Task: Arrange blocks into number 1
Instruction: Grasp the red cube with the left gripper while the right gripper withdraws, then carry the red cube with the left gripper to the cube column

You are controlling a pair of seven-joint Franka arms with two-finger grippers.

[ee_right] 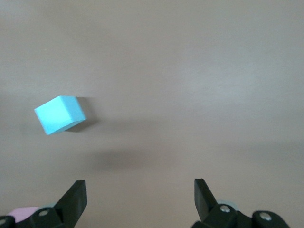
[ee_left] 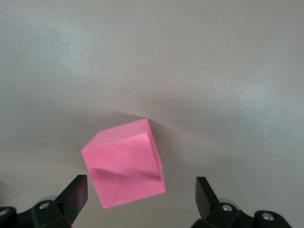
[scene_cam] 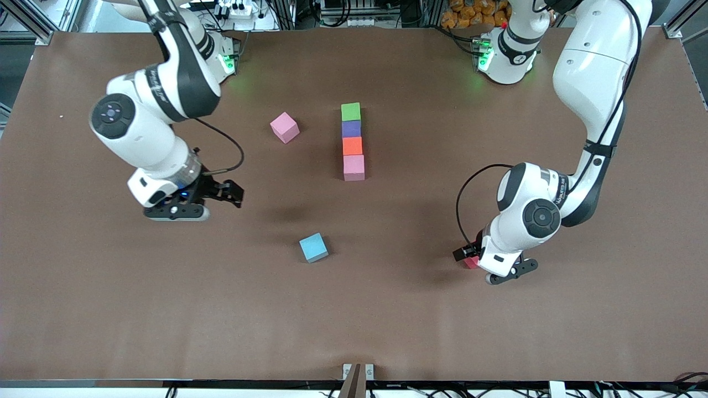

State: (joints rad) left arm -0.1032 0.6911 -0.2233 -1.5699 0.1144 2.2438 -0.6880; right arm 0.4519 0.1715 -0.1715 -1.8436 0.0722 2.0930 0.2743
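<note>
Robotics lab: two white Franka arms (scene_cam: 160, 110) bolted at the far edge of a brown table (scene_cam: 110, 309), aluminium framing at its corners, cables and a power strip (scene_cam: 238, 10) past that edge.

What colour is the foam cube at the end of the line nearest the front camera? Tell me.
Pink: the matte foam cube ending the line, below the orange cube. Front view shows it best.

Front cam: high, facing both arm bases, sees the whole desk (scene_cam: 110, 331). Left wrist cam: looks down past its fingers (ee_left: 76, 192), close over the red block (ee_left: 124, 163), also seen in front view. Right wrist cam: higher up, sees the blue block (ee_right: 59, 114), shared w/ front view.
</note>
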